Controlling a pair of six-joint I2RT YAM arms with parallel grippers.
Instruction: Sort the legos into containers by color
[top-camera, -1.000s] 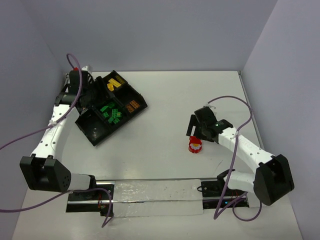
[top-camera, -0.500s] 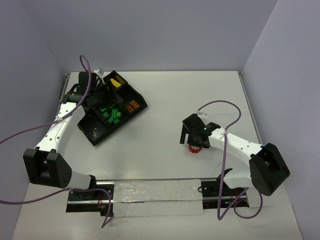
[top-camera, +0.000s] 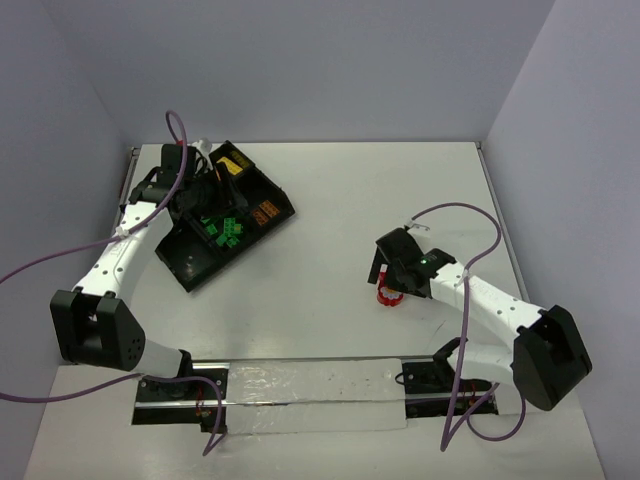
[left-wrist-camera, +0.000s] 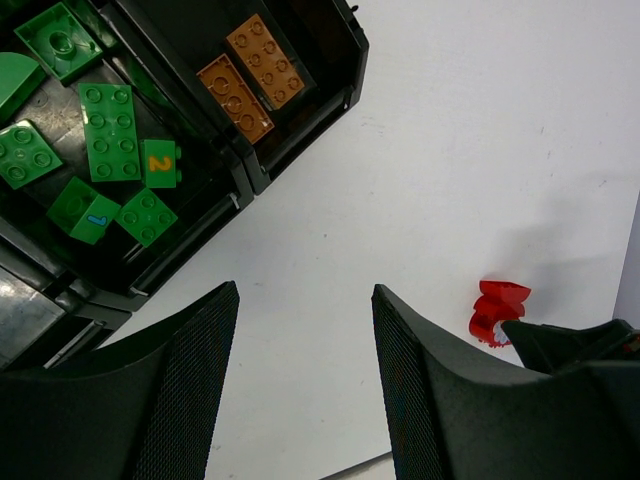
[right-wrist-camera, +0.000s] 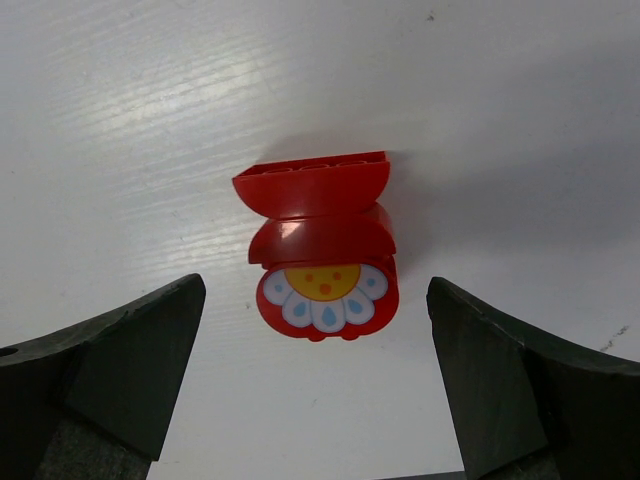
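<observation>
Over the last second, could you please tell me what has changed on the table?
The right claw moved in over the red flower brick, open and not gripping it. The left claw swung rightward over the black tray, open and empty. The brick, the tray and its sorted legos stayed put.

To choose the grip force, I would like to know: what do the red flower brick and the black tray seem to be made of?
Red flower brick: likely hard moulded plastic, glossy; a bright highlight sits on its curved top, and the flower looks printed. Black tray: probably plastic, semi-gloss; its bare floor shows soft reflections.
</observation>
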